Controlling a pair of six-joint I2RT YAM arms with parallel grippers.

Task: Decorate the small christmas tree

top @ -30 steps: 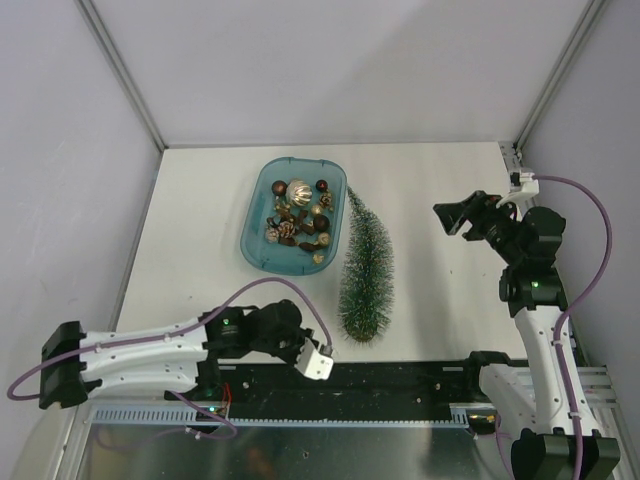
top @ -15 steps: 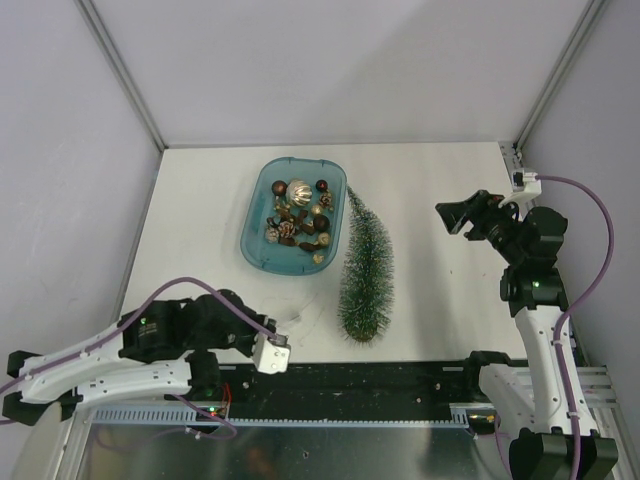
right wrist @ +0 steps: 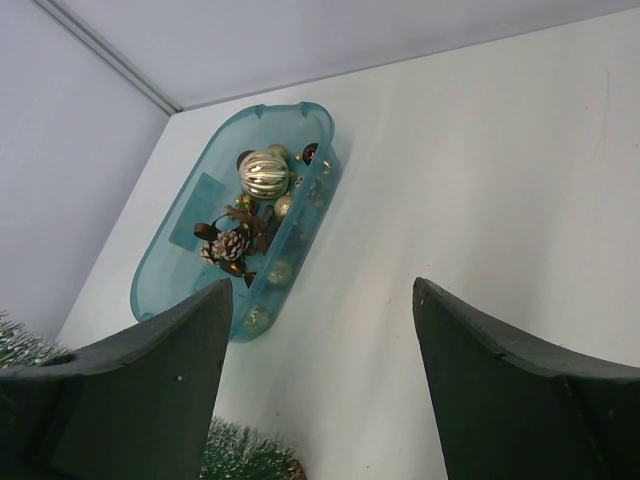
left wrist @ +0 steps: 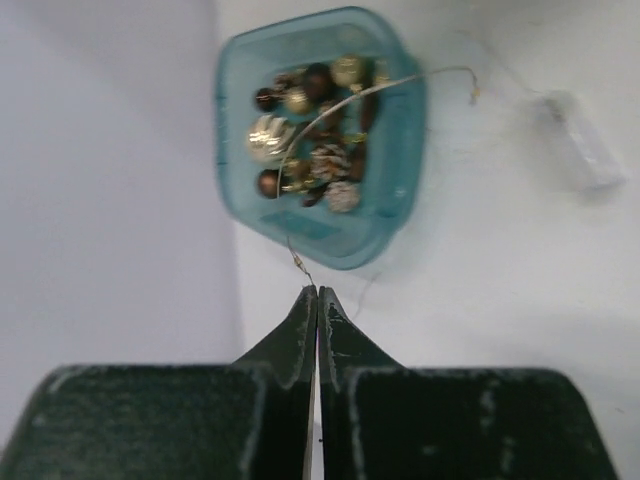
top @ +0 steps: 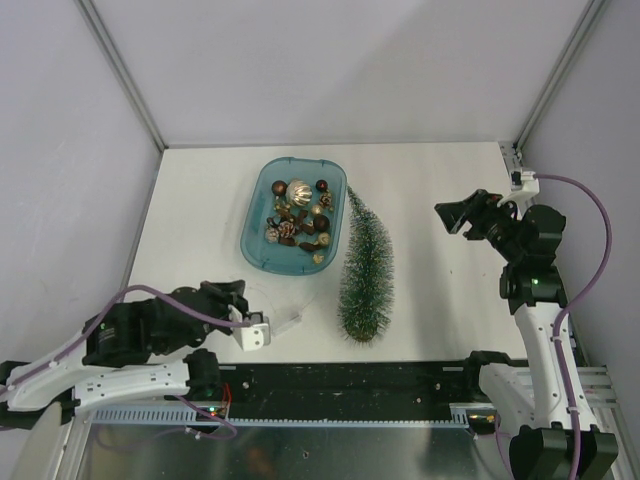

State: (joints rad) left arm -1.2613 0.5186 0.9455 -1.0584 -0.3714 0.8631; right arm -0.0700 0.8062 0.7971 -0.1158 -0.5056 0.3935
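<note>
Small christmas tree stands upright on the table, right of the teal tray.
Left pincer pinches a thin light wire; right pincer spread, far right.

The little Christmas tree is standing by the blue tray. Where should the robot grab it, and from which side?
Probably the slim upper half of the small christmas tree, where the bristles look narrow enough for the jaws to span. It stands upright with its tip in the air, so come in from its right side, where the open right gripper is nearest.
</note>
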